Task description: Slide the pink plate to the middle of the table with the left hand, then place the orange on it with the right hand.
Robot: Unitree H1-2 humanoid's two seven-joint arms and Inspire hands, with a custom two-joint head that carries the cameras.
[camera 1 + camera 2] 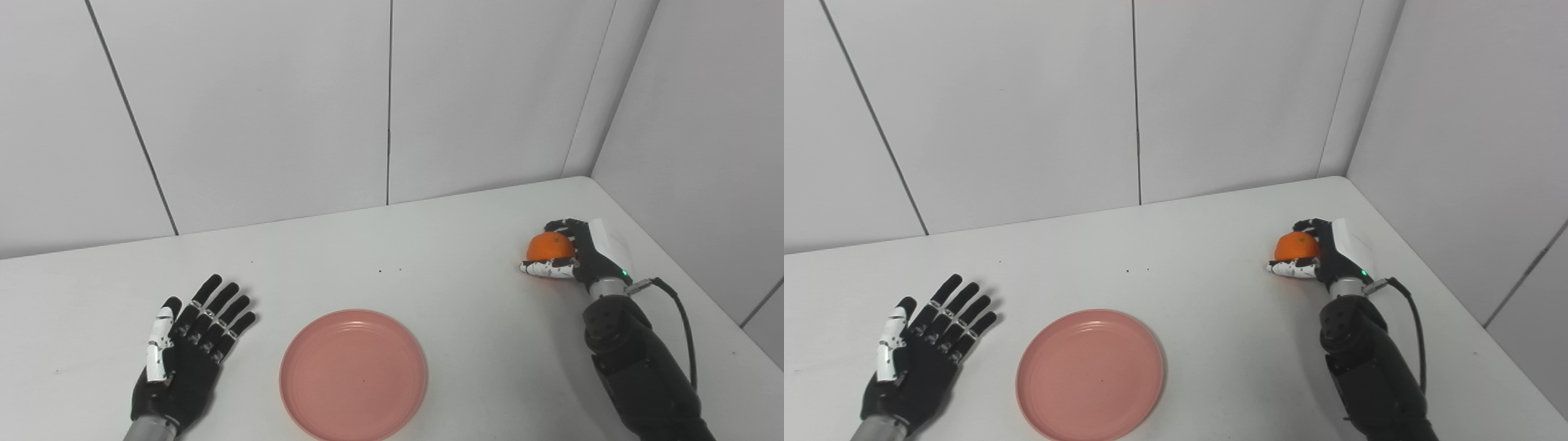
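White table (pixel 429 257); right hand (pixel 576 254) grips orange (pixel 549 246); pink plate (pixel 353 373) near front edge.

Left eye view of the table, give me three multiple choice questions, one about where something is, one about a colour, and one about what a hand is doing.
1. Where does the pink plate lie?
A. By the far wall
B. Near the front edge, between the two arms
C. Under the right hand

2. What colour is the fruit?
A. Green
B. Yellow
C. Orange

3. What is the left hand doing?
A. Lying open on the table, apart from the plate
B. Gripping the plate
C. Holding the fruit

Answers:
1 B: the plate sits low in the picture, between the arms.
2 C: the orange is plainly orange.
3 A: its fingers are spread and hold nothing, while the right hand is closed round the orange.
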